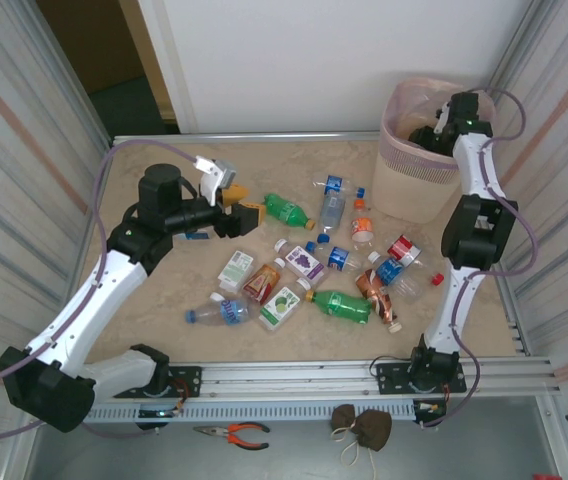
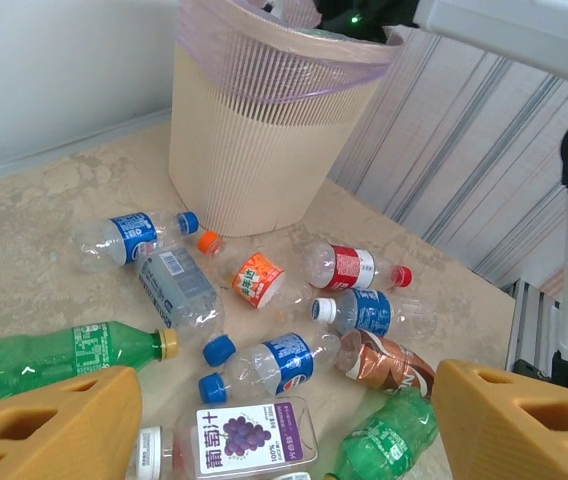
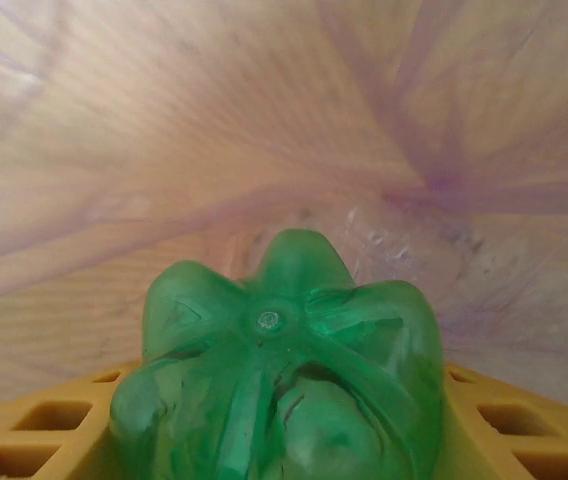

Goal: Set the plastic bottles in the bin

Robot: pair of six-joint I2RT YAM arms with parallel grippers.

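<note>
The right jaws are clamping the sides of a green bottle, whose petal-shaped base is facing the right wrist camera. They are holding it inside the bin, and the purple-tinted liner is showing behind it. The left jaws are standing wide apart with nothing between them, hovering over the left part of the counter. In the left wrist view their yellow tips are sitting in the two lower corners.

The bin is standing at the far right corner of the counter, with the right arm bending over its rim. The other plastic bottles are lying scattered across the middle of the counter.

In the left wrist view, a white grape bottle is carrying Chinese characters to the left of a bunch of purple grapes. Near it, a red-labelled bottle, an orange-labelled bottle and a blue-labelled bottle are showing lettering too blurred to read. A yellow-capped green bottle is wearing a green label with white print that is equally illegible.

The top view is adding two more white fruit-labelled bottles on the near left of the scatter. It is also showing orange-handled pliers lying below the front rail.
</note>
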